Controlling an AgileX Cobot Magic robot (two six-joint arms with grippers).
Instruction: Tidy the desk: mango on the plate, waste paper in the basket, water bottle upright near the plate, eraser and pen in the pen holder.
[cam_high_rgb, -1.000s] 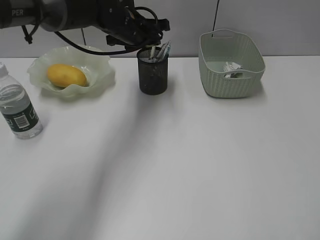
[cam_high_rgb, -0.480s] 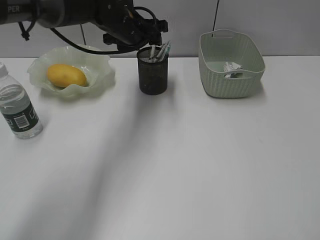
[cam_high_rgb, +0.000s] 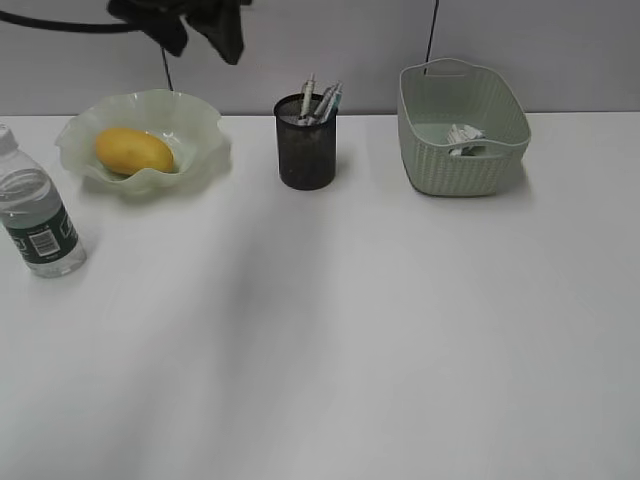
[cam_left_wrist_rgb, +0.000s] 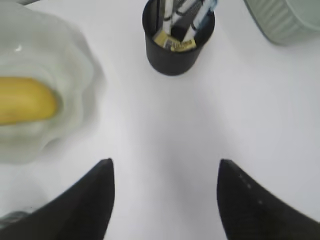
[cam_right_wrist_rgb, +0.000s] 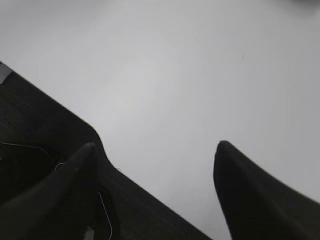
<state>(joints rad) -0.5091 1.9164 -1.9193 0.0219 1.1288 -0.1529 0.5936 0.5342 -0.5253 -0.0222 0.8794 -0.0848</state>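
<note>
Left to right on my bench (cam_high_rgb: 400, 330): water bottle (cam_high_rgb: 37, 220) upright near the plate (cam_high_rgb: 195, 130), mango (cam_high_rgb: 133, 150) on it; pen holder (cam_high_rgb: 306, 145) holding pens and, I judge, the eraser (cam_left_wrist_rgb: 175, 44); waste paper (cam_high_rgb: 462, 138) in the basket (cam_high_rgb: 500, 150). Nothing obstructs. Both jaws apart, empty: left gripper (cam_left_wrist_rgb: 165, 200), right gripper (cam_right_wrist_rgb: 155, 190).

Setting: appeared to be an office or lab desk.
Evidence: plain white desk (cam_high_rgb: 380, 330), grey wall, pen holder (cam_high_rgb: 306, 150) stocked with pens.
</note>
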